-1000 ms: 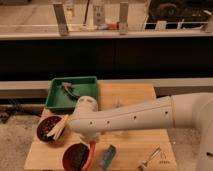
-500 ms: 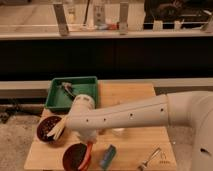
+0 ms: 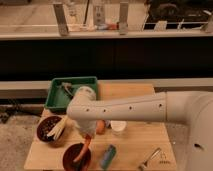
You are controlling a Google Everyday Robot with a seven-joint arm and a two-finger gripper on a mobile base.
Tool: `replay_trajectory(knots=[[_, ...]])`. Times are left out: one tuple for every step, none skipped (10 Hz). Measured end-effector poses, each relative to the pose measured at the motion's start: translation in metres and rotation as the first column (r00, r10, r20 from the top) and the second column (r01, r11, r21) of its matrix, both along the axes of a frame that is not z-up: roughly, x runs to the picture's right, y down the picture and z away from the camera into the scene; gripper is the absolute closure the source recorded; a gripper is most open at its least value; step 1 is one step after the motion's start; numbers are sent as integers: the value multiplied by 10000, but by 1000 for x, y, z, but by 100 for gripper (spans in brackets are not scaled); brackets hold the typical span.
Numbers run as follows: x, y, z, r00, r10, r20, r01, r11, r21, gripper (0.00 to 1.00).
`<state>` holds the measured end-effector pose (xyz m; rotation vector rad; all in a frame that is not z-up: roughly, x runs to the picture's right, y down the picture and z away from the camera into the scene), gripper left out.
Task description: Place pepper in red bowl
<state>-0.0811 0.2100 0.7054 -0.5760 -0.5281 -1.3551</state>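
The red bowl (image 3: 75, 158) sits at the front left of the wooden table, round with a dark inside. My gripper (image 3: 87, 136) hangs from the white arm that reaches in from the right, just above the bowl's right side. It is opening around the slim red-orange pepper (image 3: 85, 148), which hangs down at a slant with its lower end inside the bowl's rim. The arm hides the fingers themselves.
A maroon bowl (image 3: 49, 130) with pale pieces in it stands left of the arm. A green tray (image 3: 56, 93) with utensils is behind it. A round orange fruit (image 3: 101, 127), a white cup (image 3: 118, 127), a blue object (image 3: 107, 156) and a metal tool (image 3: 150, 159) lie to the right.
The arm has barely moved, and the gripper has begun to open, with the pepper still over the red bowl.
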Motion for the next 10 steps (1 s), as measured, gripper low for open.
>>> replay_trajectory(knots=[[-1,2,-2,10000,6,21,-6,10000,-64,36],[0,4,-3,10000,24,14,-24,9999,-105,27],[1,3,-2,10000,78,-6,-78,9999,-126,22],[1,2,0,10000,81,-2,-81,9999,-152,20],[0,2,0,10000,77,-2,-77,9998,-169,20],[1,1,1,10000,84,-12,-84,9998,-180,20],[2,0,2,9999,105,-37,-106,9998,-190,20],[2,0,3,9999,105,-53,-106,9998,-192,20],[3,0,3,9999,94,-52,-95,9998,-180,20],[2,1,0,10000,56,18,-56,9999,-118,20]])
